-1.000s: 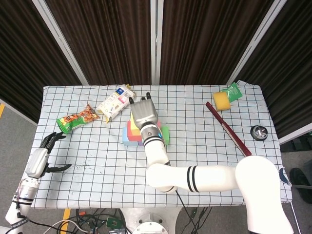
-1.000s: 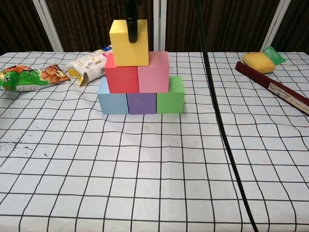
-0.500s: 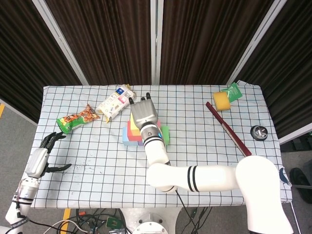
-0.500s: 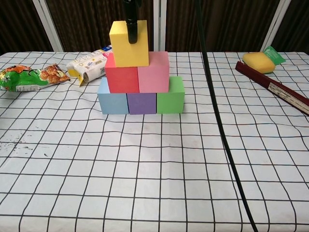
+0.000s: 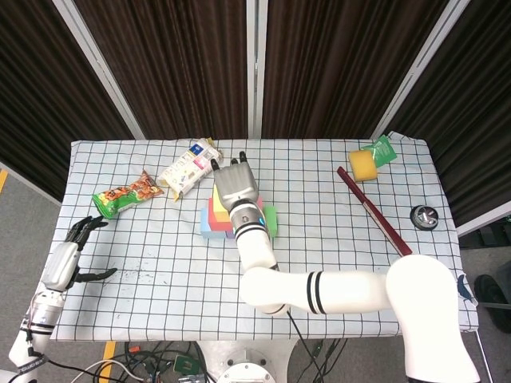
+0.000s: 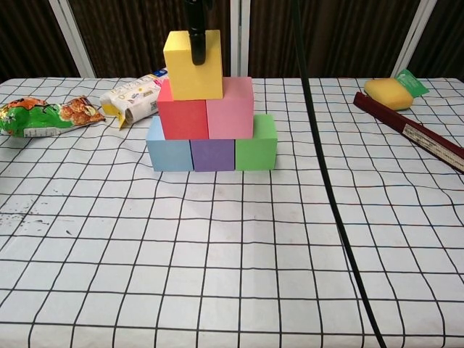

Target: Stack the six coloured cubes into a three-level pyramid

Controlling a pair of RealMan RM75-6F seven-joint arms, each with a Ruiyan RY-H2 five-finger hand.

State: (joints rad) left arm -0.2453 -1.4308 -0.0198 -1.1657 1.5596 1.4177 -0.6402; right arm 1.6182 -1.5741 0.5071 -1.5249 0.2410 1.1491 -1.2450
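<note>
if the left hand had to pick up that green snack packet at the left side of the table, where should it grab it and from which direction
Probably across the narrow width near its middle, coming straight down from above. The green snack packet lies flat on the table as a long, thin pouch, so its short sides offer little to pinch. Its long edges lie free, apart from the white packet, and the left hand rests open nearby.

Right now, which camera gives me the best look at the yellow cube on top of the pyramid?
The chest view: the yellow cube shows its whole front face, sitting on the red cube and pink cube, with one dark finger over it. In the head view the right hand hides all but a yellow sliver.
</note>
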